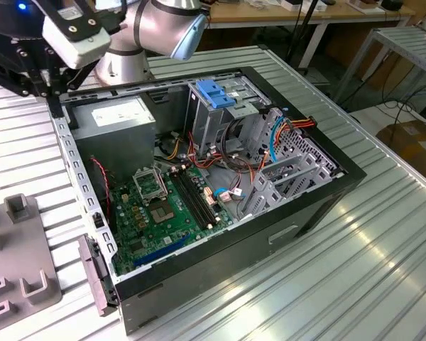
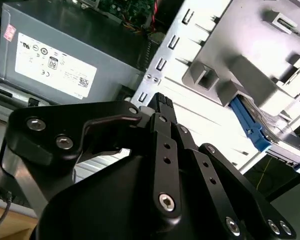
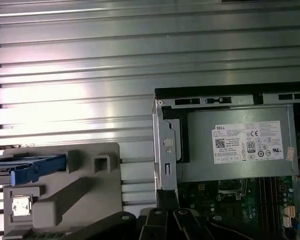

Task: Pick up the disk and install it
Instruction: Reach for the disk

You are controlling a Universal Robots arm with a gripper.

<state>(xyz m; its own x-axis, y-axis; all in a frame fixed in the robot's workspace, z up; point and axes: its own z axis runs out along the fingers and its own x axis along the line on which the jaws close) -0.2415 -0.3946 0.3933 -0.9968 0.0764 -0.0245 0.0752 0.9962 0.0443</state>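
The disk [image 3: 32, 167] lies on a grey fixture [image 3: 85, 190] beside the open computer case [image 3: 166, 150]; I see its bright blue side rail and a strip of its dark body. In the second wrist view the same blue rail of the disk [image 2: 247, 122] sticks out from under the fixture's grey blocks. My gripper [image 1: 51, 85] hovers over the case's back corner by the power supply, well apart from the disk. Both wrist views show its black fingers meeting in one tip [image 2: 162, 105] [image 3: 167, 200], shut with nothing between them.
The open case [image 1: 319, 206] shows a motherboard [image 1: 163, 206], a grey power supply [image 1: 121, 121], loose red and orange cables, and a tall metal drive cage with a light-blue latch [image 1: 216, 92]. The grey fixture [image 1: 18, 256] sits at the exterior view's left on a ribbed metal table [image 1: 383, 270].
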